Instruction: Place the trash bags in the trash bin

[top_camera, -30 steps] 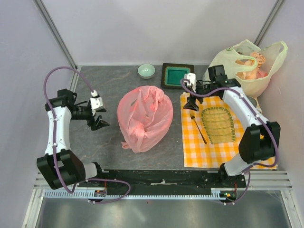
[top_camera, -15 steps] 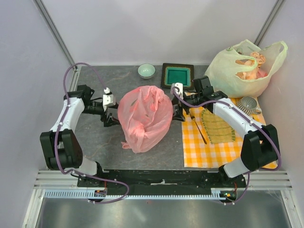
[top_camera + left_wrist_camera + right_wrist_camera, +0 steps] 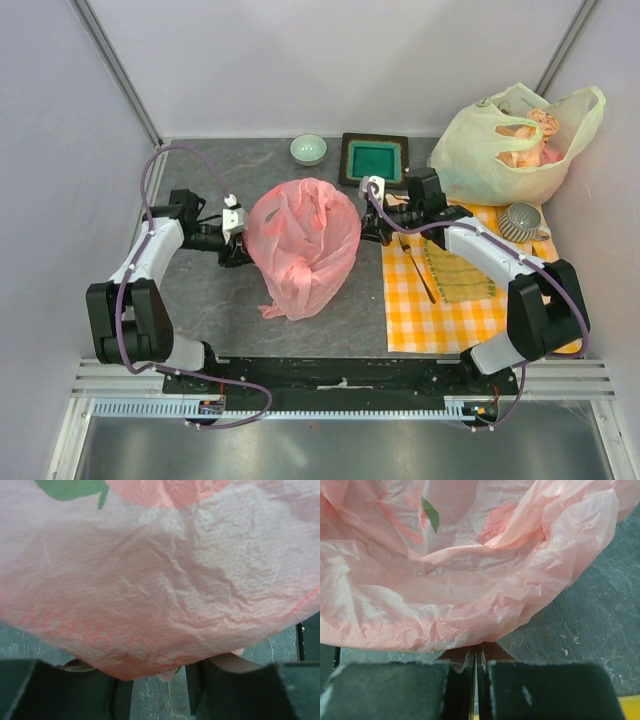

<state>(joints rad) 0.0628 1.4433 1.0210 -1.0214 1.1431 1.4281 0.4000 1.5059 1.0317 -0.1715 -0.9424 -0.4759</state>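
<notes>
1. Trash bag [image 3: 305, 245]: thin, crinkled, translucent pink film with red lettering and a green mark. It stands as a rounded mound at the middle of the grey tabletop [image 3: 210, 300], with a loose tail trailing toward the near edge. What lies under it cannot be made out.
2. Left claw [image 3: 240, 245]: at the trash bag's left flank, touching the film. In the left wrist view the two fingers [image 3: 120, 695] stand apart, with bare tabletop showing in the gap and the bag [image 3: 160, 580] bulging over the tips. The claw is open and pinches nothing.
3. Right claw [image 3: 371, 230]: at the trash bag's right flank. In the right wrist view its fingers [image 3: 460, 685] are pressed together with only a thin seam between them. The bag's lower edge [image 3: 460, 580] meets the tips, and whether any film is caught there cannot be told.
4. Small green bowl [image 3: 308, 149]: beyond the trash bag, near the back wall.
5. Dark square tray with a teal centre [image 3: 374, 158]: beyond the trash bag and to its right.
6. Orange checked cloth [image 3: 450, 310]: right of the trash bag, carrying a fork [image 3: 417, 268] and a woven mat [image 3: 458, 268].
7. Pale yellow-green plastic bag [image 3: 500, 150]: well to the right of the trash bag, in the far corner, with a grey ribbed cup [image 3: 520, 221] just in front of it.
</notes>
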